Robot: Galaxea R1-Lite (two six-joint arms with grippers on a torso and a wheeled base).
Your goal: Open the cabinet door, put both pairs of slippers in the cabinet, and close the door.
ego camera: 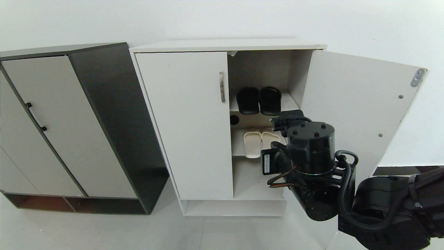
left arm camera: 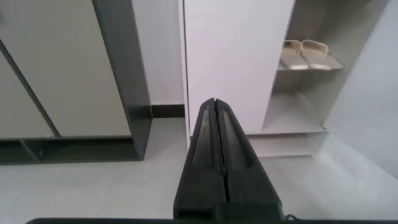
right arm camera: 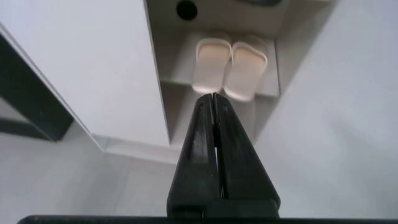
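the dark cabinet (ego camera: 104, 114) stands shut at the left, just beside the white cabinet (ego camera: 225, 45). your left pincer (left arm camera: 214, 102) hangs above the floor (ego camera: 104, 232), closed on nothing. both pairs are in: the black slippers (ego camera: 259, 100) on the upper shelf, the white slippers (ego camera: 261, 142) on the shelf below. your right pincer (right arm camera: 214, 96), also closed and empty, sits before the opening near the white pair. what's left, i'd say, is the open door (ego camera: 357, 114) at the right: get round to its outer face, push evenly, and keep the arm out of the gap. the floor is pale grey, the wall (ego camera: 381, 24) plain white.
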